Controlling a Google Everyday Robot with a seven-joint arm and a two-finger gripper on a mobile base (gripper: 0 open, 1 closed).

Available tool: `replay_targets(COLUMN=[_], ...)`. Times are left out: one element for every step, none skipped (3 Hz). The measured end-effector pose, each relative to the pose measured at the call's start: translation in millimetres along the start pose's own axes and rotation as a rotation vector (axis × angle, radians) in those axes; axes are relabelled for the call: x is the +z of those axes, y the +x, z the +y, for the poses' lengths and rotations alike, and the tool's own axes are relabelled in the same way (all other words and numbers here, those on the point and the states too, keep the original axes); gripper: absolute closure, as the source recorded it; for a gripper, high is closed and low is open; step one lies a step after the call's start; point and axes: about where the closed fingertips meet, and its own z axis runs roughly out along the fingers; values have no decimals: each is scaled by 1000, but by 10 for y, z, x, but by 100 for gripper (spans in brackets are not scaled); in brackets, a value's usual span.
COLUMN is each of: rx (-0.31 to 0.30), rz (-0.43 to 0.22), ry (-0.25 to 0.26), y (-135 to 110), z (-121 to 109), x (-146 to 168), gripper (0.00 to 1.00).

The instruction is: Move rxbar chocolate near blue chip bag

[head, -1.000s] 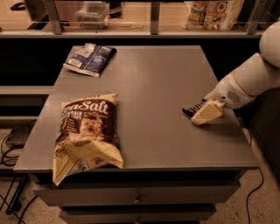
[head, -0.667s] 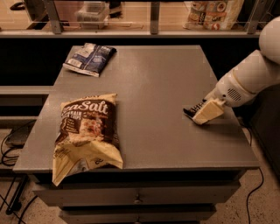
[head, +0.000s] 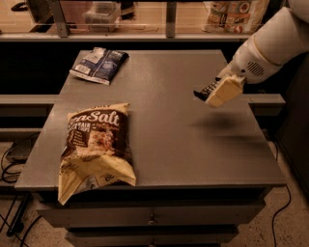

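The rxbar chocolate (head: 206,89) is a small black wrapper with white lettering, held in my gripper (head: 219,89) and poking out to its left. The gripper is shut on it and holds it lifted above the right side of the grey table (head: 164,120); a shadow lies on the table below. The blue chip bag (head: 99,64) lies flat at the table's far left corner, well away from the gripper.
A large brown-and-cream "Sea Salt" chip bag (head: 96,147) lies at the front left of the table. A shelf with glass panels and packaged goods (head: 236,14) runs behind the table. Drawers sit under the tabletop.
The gripper has risen off the table surface with the rxbar chocolate in it. The two bags have not moved.
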Motion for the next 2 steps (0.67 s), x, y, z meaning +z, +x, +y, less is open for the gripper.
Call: replay_targets(rx=[-46,-9], rz=[-44,-131], ry=[34,43], y=[-430,-771], z=[-243,-447], x=[-88,-79], gripper=[100,100])
